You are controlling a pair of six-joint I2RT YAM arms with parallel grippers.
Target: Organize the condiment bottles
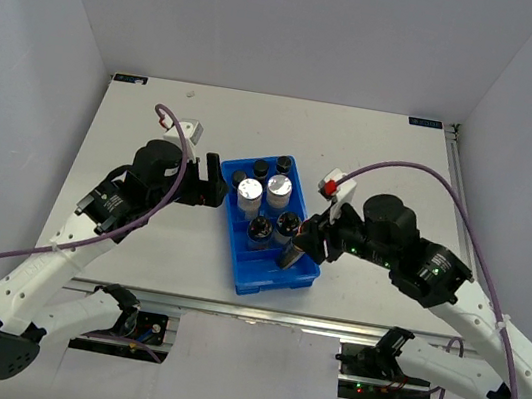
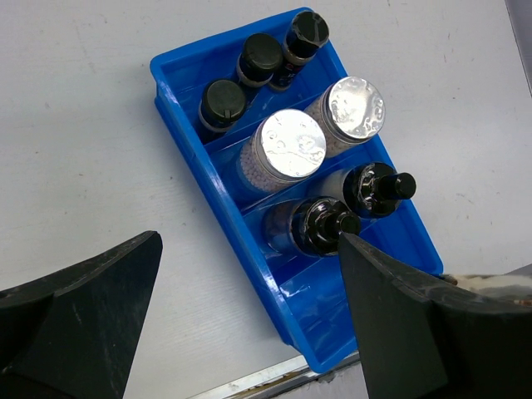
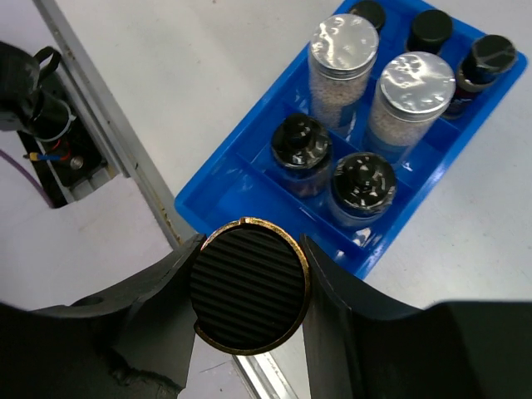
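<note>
right tool (image 3: 249, 281) grips a dark-capped bottle (image 3: 249, 293) over the blue tray (image 3: 218, 184)

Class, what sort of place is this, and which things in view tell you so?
Probably a robot test bench in a lab: a white table boxed in by plain white walls, a cabled left arm and right arm mounted at its edge, and a blue tray of bottles.

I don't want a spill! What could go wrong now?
The right hand holds a bottle above the near end of the tray. Lowered off-target, it may catch the blue rim or knock the two dark bottles beside the free slot. If it slips, it could roll off the nearby table edge.
</note>
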